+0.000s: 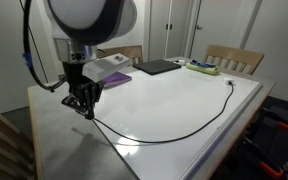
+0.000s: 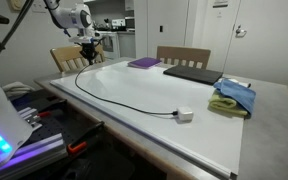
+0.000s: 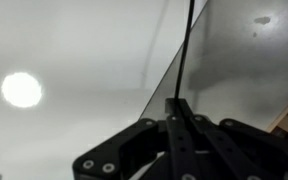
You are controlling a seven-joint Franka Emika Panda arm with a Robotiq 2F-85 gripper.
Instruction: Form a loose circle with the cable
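The black cable [image 1: 174, 133] lies across the white tabletop [image 1: 174, 95] in a long open curve, from my gripper to a small end near the far edge [image 1: 231, 82]. In an exterior view it runs from my gripper to a white plug block [image 2: 184, 115]. My gripper [image 1: 83, 104] hangs over the white top's edge and is shut on one end of the cable. In the wrist view the fingers [image 3: 180, 112] are closed together with the cable [image 3: 188, 50] rising straight out from between them.
A purple notebook [image 2: 143, 63], a dark laptop [image 2: 192, 73] and a blue and yellow cloth [image 2: 233, 98] lie on the table. Three wooden chairs [image 2: 183, 55] stand by it. A grey table border [image 1: 54, 130] surrounds the white top.
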